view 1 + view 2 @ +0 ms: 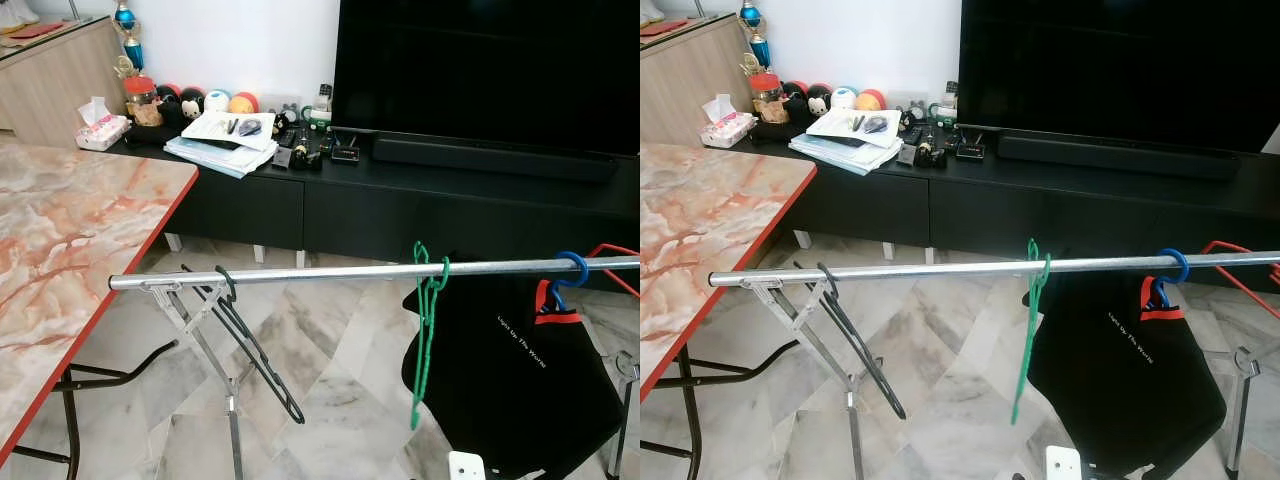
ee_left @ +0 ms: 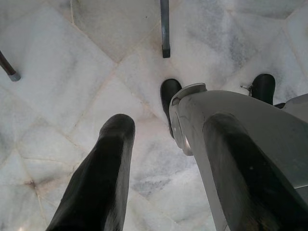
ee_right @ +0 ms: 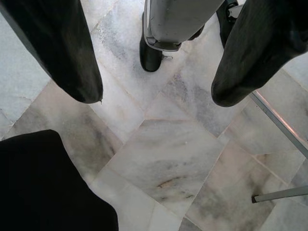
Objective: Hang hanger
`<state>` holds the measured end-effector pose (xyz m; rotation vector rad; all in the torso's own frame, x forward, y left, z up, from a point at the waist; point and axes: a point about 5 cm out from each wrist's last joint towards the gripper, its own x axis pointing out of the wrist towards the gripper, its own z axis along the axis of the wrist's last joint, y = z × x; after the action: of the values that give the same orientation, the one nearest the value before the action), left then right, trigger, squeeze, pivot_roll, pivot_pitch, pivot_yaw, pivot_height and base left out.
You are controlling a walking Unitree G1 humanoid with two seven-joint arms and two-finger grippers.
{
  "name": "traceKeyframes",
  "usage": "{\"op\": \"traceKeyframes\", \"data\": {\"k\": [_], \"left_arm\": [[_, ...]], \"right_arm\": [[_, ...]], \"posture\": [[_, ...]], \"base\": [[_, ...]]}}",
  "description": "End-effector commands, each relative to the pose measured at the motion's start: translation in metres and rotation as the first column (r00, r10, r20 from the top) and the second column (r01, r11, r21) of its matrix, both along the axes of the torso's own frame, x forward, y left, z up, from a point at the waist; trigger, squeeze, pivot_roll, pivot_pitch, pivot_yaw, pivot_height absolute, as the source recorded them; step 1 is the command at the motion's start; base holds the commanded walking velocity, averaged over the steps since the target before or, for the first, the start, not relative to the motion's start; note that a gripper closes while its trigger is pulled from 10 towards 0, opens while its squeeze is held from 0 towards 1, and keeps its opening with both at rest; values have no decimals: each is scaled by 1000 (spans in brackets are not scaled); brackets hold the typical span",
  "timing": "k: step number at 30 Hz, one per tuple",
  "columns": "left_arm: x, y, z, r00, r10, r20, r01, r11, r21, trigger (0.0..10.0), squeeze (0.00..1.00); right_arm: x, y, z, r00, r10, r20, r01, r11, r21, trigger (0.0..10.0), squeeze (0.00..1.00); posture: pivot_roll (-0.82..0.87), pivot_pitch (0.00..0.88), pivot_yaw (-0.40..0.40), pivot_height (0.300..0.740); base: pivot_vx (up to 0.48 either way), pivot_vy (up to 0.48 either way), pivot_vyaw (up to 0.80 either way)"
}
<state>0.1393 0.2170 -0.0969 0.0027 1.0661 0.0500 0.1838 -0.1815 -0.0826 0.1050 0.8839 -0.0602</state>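
Observation:
A silver rail (image 1: 330,272) crosses in front of me at about waist height. A black hanger (image 1: 255,355) hangs tilted near its left end. A green hanger (image 1: 427,330) hangs edge-on at the middle. Farther right, a blue hook (image 1: 572,268) carries a black garment (image 1: 520,380), and a red hanger (image 1: 615,262) shows at the right edge. My left gripper (image 2: 171,125) hangs open over the marble floor, with nothing between its fingers. My right gripper (image 3: 156,96) is also open and empty, pointing down beside the black garment (image 3: 43,187).
A marble-topped table (image 1: 70,240) with a red edge stands on the left. Behind the rail are a black TV console (image 1: 400,200) with clutter and a large TV (image 1: 480,70). The rack's folding legs (image 1: 205,350) stand under the rail's left end.

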Motion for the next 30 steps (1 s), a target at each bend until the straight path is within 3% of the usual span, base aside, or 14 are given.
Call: {"op": "traceKeyframes", "data": {"k": [1,10,30], "left_arm": [[-9,-3,-4,999,-2,-35,2,1000,-20,10000,0],[-8,-3,-4,999,-2,-34,2,1000,-20,10000,0],[-8,-3,-3,999,-10,-33,9,1000,-23,10000,0]], "right_arm": [[-2,0,-1,1000,-12,-2,12,1000,5,10000,0],[-1,1,-1,1000,-6,-2,6,1000,1,10000,0],[-3,4,-2,1000,6,-14,-6,1000,1,10000,0]], "posture": [[-32,56,-30,740],[-29,60,-30,740],[-27,63,-29,740]], "base": [[0,0,0],[0,0,0],[-274,0,0]]}}
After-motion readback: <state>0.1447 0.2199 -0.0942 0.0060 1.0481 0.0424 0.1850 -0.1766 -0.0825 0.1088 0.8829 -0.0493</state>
